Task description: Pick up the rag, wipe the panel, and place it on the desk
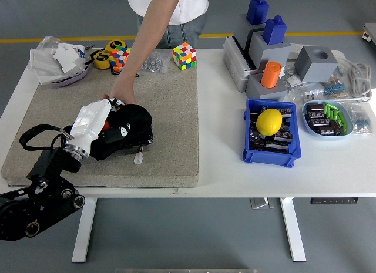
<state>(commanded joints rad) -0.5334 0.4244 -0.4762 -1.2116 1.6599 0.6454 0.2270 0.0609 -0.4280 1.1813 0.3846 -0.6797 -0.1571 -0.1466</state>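
Note:
My left hand (104, 124), white-backed on a black arm, comes in from the lower left and is shut on a black rag (128, 121). It presses the rag onto a black panel (143, 138) lying on the beige mat (170, 108). The rag covers most of the panel, so only its right end and front edge show. A person's hand (120, 97) reaches from the far side and rests on the panel's far edge. My right arm is out of view.
A small white connector (138, 159) lies on the mat in front of the panel. Two puzzle cubes (184, 55), tape rolls and a bowl of white parts (59, 64) stand at the back left. A blue bin with a yellow lemon (270, 121) and grey blocks stand to the right.

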